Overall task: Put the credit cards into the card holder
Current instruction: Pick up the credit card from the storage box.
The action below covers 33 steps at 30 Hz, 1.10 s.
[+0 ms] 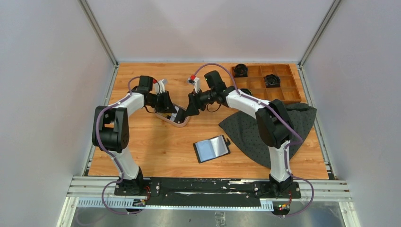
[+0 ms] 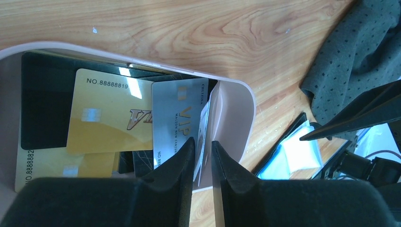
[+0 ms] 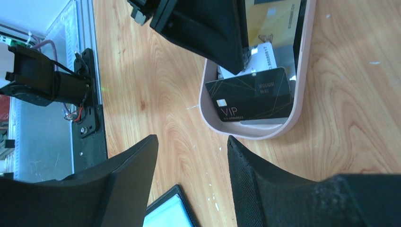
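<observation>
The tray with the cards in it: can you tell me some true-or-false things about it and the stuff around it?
1. A gold card lies in the tray. True.
2. The card holder lies open on the table. True.
3. The right pincer holds a black card. False: it is open and empty, and the black card lies in the tray.
4. The grey cloth covers the card holder. False: the cloth lies beside it.
</observation>
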Available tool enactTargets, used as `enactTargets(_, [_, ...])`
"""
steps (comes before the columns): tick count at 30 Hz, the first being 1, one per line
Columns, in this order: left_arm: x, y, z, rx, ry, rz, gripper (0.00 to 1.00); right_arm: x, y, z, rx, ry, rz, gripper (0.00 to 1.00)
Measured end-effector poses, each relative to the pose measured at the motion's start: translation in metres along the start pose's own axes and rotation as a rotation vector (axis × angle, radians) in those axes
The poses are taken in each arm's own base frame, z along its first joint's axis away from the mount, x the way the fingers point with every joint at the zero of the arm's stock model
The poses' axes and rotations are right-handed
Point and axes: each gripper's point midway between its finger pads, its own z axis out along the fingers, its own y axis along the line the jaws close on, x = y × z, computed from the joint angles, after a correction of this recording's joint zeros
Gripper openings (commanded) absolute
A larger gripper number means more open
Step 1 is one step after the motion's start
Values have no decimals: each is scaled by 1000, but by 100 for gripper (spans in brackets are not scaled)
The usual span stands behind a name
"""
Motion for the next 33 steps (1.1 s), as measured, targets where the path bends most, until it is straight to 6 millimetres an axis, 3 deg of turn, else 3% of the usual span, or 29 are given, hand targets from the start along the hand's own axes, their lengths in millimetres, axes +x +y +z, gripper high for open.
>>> enactTargets(4, [0,2,-1,18,-9,-28,16,-7,1,0,-1,-20,2,59])
enactTargets(7, [0,1,-1,32,-14,-36,0,-8,1,1,-2,-24,7,59])
enactTargets(15, [-4,1,-4,27,-30,-32,0,-9,6,0,-27,-27,1,59])
enactTargets(20, [-19,-3,-36,-66,-119,67,0,-16,26,-10,-92,-30,-76,60])
enactTargets(26, [-43,-26,-85,-120,-272,261,0,-24,67,-35,-202,-35,-240,61])
enactTargets(29, [-41,-37,-98,-106,-300,338,0,-25,84,-50,-233,-35,-327,62])
enactTargets(33, [-19,-62,-111,-25,-332,454,0,-23,111,-81,-255,-45,-492,66])
